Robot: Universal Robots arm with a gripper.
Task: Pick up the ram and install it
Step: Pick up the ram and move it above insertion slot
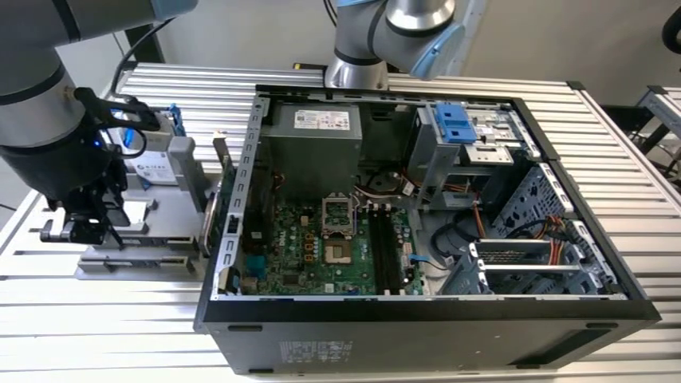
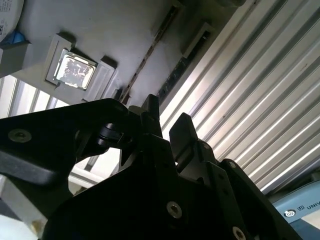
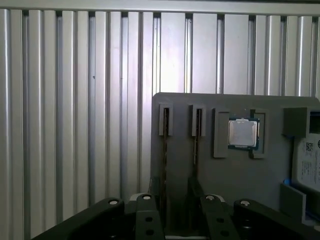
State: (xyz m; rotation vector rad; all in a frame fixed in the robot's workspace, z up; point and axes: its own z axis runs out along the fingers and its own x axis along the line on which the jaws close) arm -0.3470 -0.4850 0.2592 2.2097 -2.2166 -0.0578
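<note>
We see the black end effector (image 3: 177, 215) spread above a grey plastic holder (image 3: 235, 175); thin dark ram sticks (image 3: 165, 150) sit slotted edgewise.

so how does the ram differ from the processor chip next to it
The ram stands on edge in a narrow slot, a thin dark line; the processor chip lies flat in a square recess, silver face showing. The ram is long and narrow, the chip square. Both sit in the grey holder.
</note>
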